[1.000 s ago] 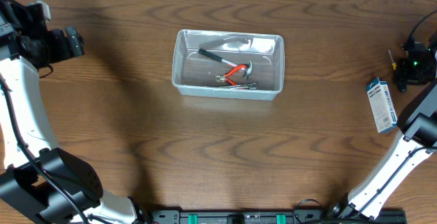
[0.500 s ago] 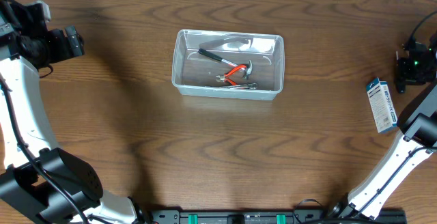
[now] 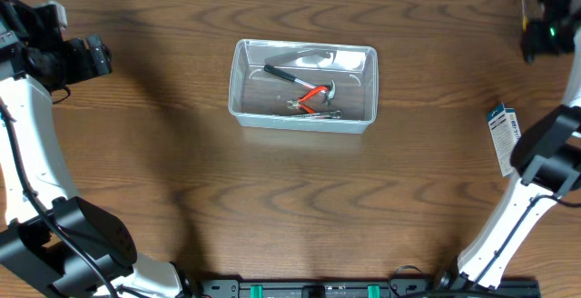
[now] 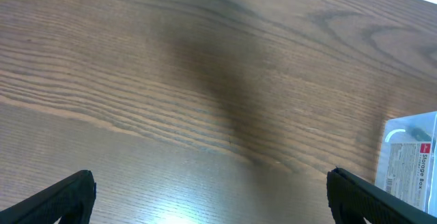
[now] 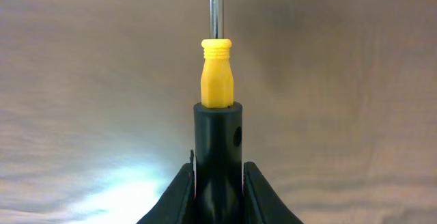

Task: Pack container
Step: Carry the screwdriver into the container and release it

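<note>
The clear plastic container stands at the table's middle back; a hammer and red-handled pliers lie in it. Its labelled corner shows at the right edge of the left wrist view. My right gripper is at the far right back corner, shut on a screwdriver with a black and yellow handle and a steel shaft pointing away. My left gripper is at the far left, jaws wide open and empty, fingertips over bare wood.
A small blue-and-white flat box lies near the right edge of the brown wooden table. The arm bases stand at the front edge.
My right gripper has lifted and moved toward the back edge of the table with the screwdriver in it. The left arm has not moved.
</note>
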Controlling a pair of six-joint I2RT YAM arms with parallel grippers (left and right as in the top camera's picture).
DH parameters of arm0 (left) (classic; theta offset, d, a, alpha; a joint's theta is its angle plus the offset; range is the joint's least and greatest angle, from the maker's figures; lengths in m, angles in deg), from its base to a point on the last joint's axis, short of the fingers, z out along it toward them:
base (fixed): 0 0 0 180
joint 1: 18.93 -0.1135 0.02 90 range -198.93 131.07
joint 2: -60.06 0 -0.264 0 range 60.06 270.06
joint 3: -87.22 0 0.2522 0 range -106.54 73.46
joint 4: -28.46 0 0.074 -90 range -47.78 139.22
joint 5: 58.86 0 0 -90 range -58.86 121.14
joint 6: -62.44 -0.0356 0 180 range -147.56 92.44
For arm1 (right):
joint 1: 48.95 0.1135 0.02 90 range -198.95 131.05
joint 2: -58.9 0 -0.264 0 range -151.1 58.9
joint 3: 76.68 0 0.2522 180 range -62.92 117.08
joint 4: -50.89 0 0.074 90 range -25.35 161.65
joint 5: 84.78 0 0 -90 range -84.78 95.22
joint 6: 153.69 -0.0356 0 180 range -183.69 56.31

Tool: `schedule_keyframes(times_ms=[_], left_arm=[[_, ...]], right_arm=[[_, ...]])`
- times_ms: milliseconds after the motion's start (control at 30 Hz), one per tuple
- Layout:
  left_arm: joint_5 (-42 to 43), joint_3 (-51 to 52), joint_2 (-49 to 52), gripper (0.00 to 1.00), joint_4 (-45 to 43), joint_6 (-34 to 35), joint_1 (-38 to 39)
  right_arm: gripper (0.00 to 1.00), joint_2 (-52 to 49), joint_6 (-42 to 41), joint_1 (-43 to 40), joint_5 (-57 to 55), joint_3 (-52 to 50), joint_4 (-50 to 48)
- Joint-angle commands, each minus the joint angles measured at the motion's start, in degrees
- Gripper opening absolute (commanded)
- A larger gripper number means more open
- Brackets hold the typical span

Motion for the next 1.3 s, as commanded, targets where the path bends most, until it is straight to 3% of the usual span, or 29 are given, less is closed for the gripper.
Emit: schedule_keyframes(times_ms=[0, 300, 700, 933, 1267], left_arm=[[0.74, -0.81, 0.02, 0.98, 0.15, 0.33, 0.02], [0.74, -0.83, 0.02, 0.98, 0.15, 0.33, 0.02], [0.72, -0.81, 0.02, 0.98, 0.15, 0.33, 0.02], [0.74, -0.81, 0.02, 0.98, 0.15, 0.33, 0.02], [0.74, -0.81, 0.02, 0.98, 0.15, 0.33, 0.02]], right_arm=[[0.01, 6.29, -0.24, 6.36, 2.62, 4.44, 0.24], [0.01, 10.6, 12.13, 26.18, 2.58, 5.46, 4.02], [0.01, 7.91, 12.98, 46.6, -0.48, 2.82, 8.55], [0.01, 4.02, 15.54, 51.28, -0.48, -3.85, 9.68], [0.01, 1.81, 15.5, 51.87, -0.48, -17.92, 6.14]])
